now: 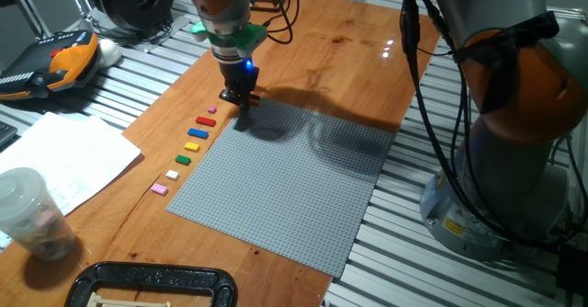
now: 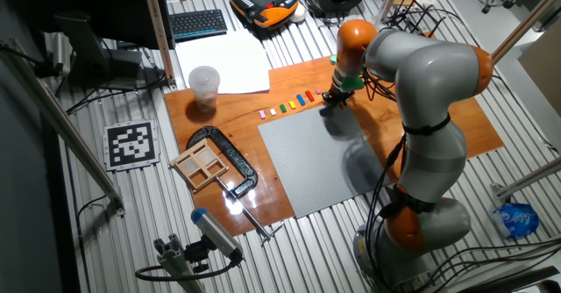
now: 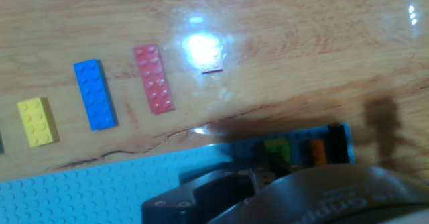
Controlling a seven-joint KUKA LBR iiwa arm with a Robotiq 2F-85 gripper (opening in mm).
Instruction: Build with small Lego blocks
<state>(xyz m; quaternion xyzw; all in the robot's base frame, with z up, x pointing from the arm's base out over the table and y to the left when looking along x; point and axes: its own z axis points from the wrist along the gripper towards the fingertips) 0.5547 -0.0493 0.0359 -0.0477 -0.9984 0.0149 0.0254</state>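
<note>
Grey studded baseplate [image 1: 285, 183] laid flat on the wooden board [image 1: 349, 59], presumably so bricks can get pressed down onto something that won't slide. Loose small Lego blocks [image 1: 188, 146] lined up in a neat single-file row just beside the plate's left edge, well apart from each other, probably so each can be grabbed without bumping a neighbour. Red brick [image 3: 154, 78], blue brick [image 3: 94, 94] and yellow brick [image 3: 37, 121] clearly visible in the hand view, plus a pale one [image 3: 209, 62] washed out by glare.

Gripper [image 1: 241, 97] down low at the plate's far corner, right by the top end of the row. Can't tell whether spread or pinched, or holding anything: fingertips hidden in shadow. Green and orange bits [image 3: 295, 150] sitting on the plate's edge under the hand, looks like the build spot. Guessing a pressing step here.
</note>
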